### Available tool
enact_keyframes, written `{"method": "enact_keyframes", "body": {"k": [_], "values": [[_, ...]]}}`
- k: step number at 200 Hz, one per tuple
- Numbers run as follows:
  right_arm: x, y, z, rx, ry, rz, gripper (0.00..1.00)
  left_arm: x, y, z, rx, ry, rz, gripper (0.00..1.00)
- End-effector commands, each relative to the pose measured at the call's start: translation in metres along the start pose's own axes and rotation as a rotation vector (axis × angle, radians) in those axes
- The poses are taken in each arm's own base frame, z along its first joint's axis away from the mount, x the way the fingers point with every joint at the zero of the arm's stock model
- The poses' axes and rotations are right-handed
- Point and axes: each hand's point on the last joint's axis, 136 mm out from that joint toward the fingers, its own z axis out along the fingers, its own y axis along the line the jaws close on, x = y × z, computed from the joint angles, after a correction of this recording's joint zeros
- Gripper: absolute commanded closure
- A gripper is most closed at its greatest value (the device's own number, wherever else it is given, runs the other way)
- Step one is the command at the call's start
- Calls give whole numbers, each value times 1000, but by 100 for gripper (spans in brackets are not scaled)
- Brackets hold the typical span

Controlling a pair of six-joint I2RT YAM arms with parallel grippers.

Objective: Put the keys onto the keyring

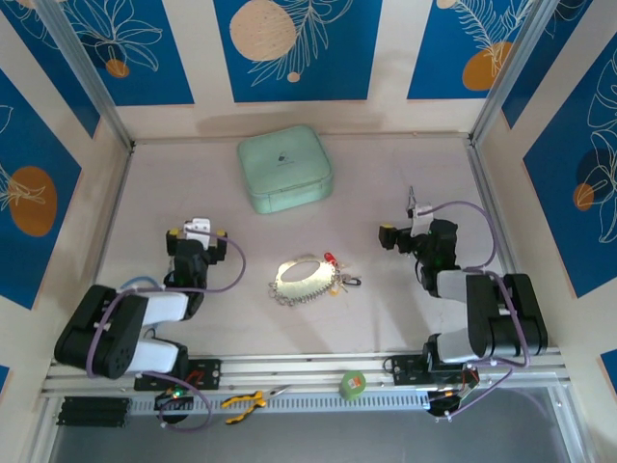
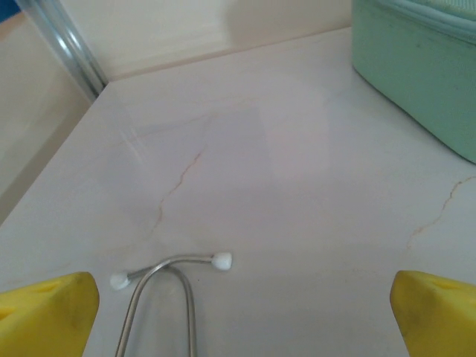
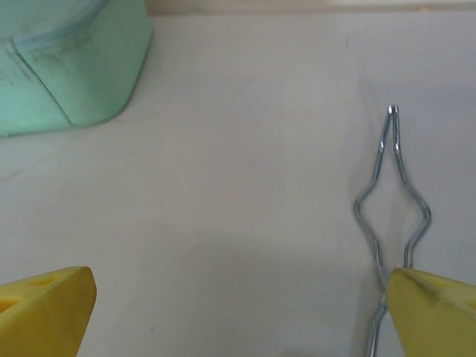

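Seen from above, a metal rail runs along the near edge, and on it lie a green tape roll (image 1: 353, 385) and yellow-handled pliers (image 1: 246, 401). Just beyond, the two black arms are bolted at either end of the rail and reach away over a pale marbled table (image 1: 366, 193).

The left pincer (image 1: 198, 231) sits over the left half of the table. In its wrist view its yellow fingertips (image 2: 48, 312) stand wide apart with nothing between them. A rounded loop of silver wire with white tips (image 2: 160, 294) pokes forward near the left fingertip.

The right pincer (image 1: 413, 224) sits over the right half. Its yellow fingertips (image 3: 44, 309) are also spread wide and hold nothing. A thin bent silver wire (image 3: 392, 190), pinched into a diamond shape, rises from beside its right fingertip.

Between the two pincers, and apart from both, the keyring (image 1: 304, 273) lies flat near the middle of the table. It is a silver oval loop with a beaded chain (image 1: 297, 294) bunched along its near side. The keys (image 1: 339, 278) cluster at its right end, touching it, one showing a small red head. Whether they are threaded on the loop cannot be told.

Farther back, a mint-green case (image 1: 285, 169) with rounded corners rests near the far wall. Blue panels with white leaf drawings and orange discs cover the walls.
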Motion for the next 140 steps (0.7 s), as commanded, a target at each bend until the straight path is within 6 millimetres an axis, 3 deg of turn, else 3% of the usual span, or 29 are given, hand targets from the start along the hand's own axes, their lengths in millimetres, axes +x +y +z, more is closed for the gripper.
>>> {"method": "enact_keyframes", "body": {"k": [1, 10, 20, 55, 140], "values": [[-16, 9, 6, -65, -122, -20, 1, -26, 8, 11, -11, -132, -44, 1], [-16, 8, 7, -72, -107, -17, 1, -12, 2, 18, 38, -123, -55, 1], [-14, 6, 11, -71, -64, -6, 1, -17, 1, 19, 39, -173, -43, 1], [-15, -14, 17, -5, -24, 74, 1, -11, 6, 33, 9, -63, -53, 0], [-16, -14, 18, 1, -28, 71, 1, -5, 7, 48, 64, 18, -97, 0]]}}
